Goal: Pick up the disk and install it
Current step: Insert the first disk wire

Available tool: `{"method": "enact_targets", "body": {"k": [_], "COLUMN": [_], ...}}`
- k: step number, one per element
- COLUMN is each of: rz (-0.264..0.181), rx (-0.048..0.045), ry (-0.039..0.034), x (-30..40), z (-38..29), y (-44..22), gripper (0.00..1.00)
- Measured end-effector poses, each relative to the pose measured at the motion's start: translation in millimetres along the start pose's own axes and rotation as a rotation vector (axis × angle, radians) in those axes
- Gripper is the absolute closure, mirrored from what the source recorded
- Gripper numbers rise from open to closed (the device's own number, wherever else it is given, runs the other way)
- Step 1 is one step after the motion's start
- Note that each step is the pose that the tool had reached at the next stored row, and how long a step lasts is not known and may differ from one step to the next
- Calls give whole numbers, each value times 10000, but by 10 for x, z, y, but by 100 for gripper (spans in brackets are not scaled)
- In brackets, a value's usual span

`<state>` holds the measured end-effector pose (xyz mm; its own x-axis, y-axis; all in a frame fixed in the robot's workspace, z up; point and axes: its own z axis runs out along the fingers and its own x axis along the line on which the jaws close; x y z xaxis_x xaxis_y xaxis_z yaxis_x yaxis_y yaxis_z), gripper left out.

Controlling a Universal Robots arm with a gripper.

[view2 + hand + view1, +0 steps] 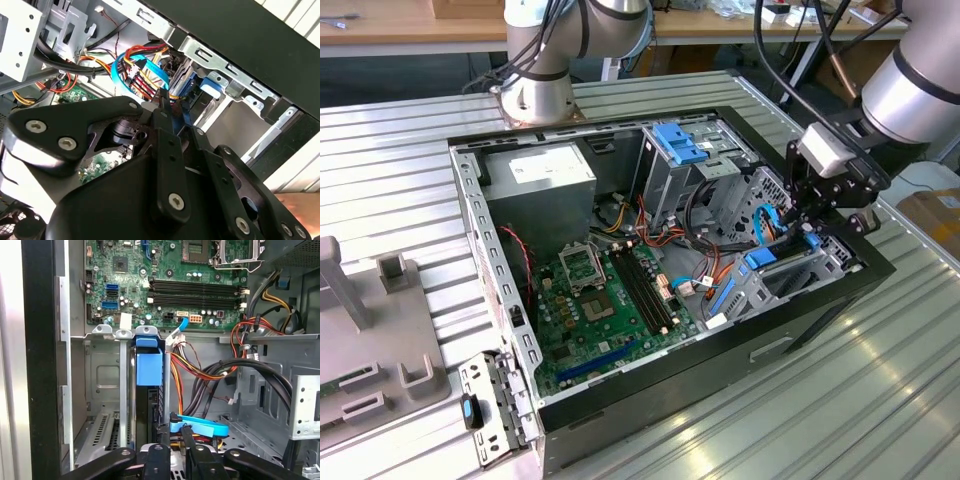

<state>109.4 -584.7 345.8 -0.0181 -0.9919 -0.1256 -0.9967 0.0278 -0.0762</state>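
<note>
While seated edge-up in the drive cage [107,405] | disk [149,390] | pincer [172,440] touching

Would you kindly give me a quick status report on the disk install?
Gripper low inside the case, over the drive cage. Disk standing edge-on in the cage slot. Blue cable and wire bundle close beside.

A ribbed metal bench [880,380] of pale aluminium slats spans the scene, glossy with soft overhead light. At the far side a wooden worktop [400,25] runs across, strewn with small items. A brown cardboard box [935,215] sits at the exterior view's right edge.
</note>
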Motion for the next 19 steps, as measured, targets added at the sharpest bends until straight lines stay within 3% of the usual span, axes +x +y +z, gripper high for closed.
{"method": "enact_targets", "body": {"k": [7,13,16,18,19], "rz": [3,11,11,12,10], "rx": [-2,-3,-4,-4,-3], "ry": [-23,-121,-126,-125,-127], "x": [40,44,44,29,29], "z": [3,8,6,-114,-120], "y": [-16,-15,-15,-25,-25], "gripper": [76,76,76,76,76]}}
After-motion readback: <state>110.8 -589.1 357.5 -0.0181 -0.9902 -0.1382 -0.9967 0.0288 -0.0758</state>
